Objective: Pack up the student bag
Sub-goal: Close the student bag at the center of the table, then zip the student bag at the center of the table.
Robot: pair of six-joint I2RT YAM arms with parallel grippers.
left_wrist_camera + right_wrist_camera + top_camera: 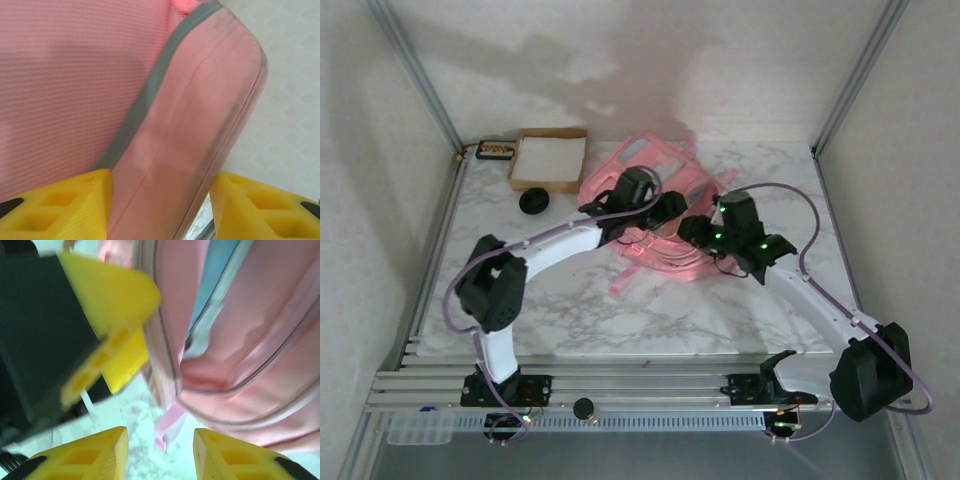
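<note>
Yellow fingers (pixel 55 207) of the left gripper (pixel 160 200) open at a thick pink fold of the student bag (pixel 75 75). Yellow fingers (pixel 85 455) of the right gripper (pixel 160 445) spread apart with nothing pinched, hanging just over a pink strap (pixel 167 427) and the marble table (pixel 135 410). Farther out, bag lying at the back middle of the table beneath both grippers, with a cardboard box (pixel 550 158) near its left side.

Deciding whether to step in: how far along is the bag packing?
Done: nothing visibly packed. In hand: nothing, left gripper open at a fold of the student bag; right gripper open beside it. Left: loading; a black round object sits by the cardboard box.
</note>
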